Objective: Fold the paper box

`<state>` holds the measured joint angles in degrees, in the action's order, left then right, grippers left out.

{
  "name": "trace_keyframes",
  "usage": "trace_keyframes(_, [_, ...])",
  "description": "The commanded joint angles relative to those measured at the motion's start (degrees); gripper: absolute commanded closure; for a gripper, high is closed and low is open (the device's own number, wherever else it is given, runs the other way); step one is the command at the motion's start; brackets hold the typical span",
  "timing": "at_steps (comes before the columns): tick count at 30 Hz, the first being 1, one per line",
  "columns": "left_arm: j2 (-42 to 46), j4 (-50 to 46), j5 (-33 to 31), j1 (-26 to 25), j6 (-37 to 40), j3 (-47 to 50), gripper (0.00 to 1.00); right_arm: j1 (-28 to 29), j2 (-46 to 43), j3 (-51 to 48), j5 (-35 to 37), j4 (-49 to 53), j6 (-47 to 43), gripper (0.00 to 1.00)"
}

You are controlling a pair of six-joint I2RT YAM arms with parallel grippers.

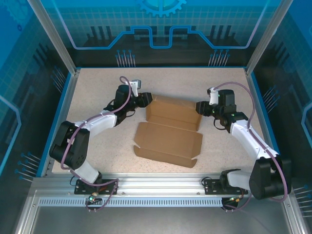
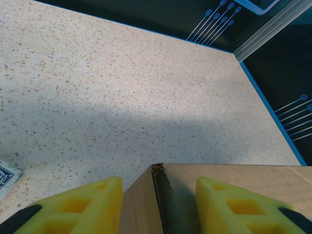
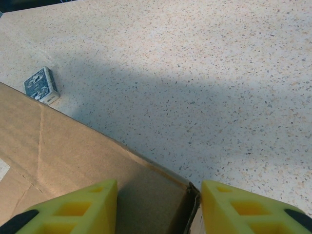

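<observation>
Pictured nearest the arm bases: the paper box (image 1: 168, 139), plain brown cardboard, in the middle of the counter (image 1: 97, 87). Lay with its broad lid panel spread flat toward the near edge, small tabs jutting at the corners. Rose further back into a shallow tray with side walls standing.

Stationed at the tray's two far corners, one arm per side: the left tool (image 1: 145, 100) at the far-left corner and the right tool (image 1: 200, 108) at the far-right. Probably placed so as to steady or press both end walls at once for the next fold.

Caught close up from the left wrist: the left tool (image 2: 158, 181), yellow fingers parted and astride the corner's upright edge, cardboard between them, not pinched. Much the same from the right wrist: the right tool (image 3: 158, 184), spread open over its corner, the wall's edge just beside one finger and well apart from the other.

Beyond the box, flat on bare counter: a small blue-and-white card pack (image 3: 41, 86), near the box's far-left corner and likely no part of the fold. Cut off at the frame edge in the left wrist view, a mere corner visible.

Hidden below both wrist frames: the lower fingers and the tray floor. Contact between fingers and cardboard: impossible to judge.
</observation>
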<state>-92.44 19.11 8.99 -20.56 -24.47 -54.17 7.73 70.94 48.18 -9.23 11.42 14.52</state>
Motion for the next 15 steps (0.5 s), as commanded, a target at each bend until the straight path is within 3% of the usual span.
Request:
trace_keyframes(1, [-1.3,-2.5,1.2,1.0,-1.0,-0.7,0.61,0.9,0.0,-1.4,0.3,3.7,-1.1,0.54])
trace_keyframes(7, [-2.3,-1.7,2.2,1.2,-2.1,0.4,0.64,0.9,0.4,-1.3,0.3,3.7,-1.0,0.54])
trace_keyframes(15, [-1.9,-2.0,1.5,1.4,-1.0,-4.0,0.5,0.9,3.3,1.9,3.6,4.5,1.5,0.53])
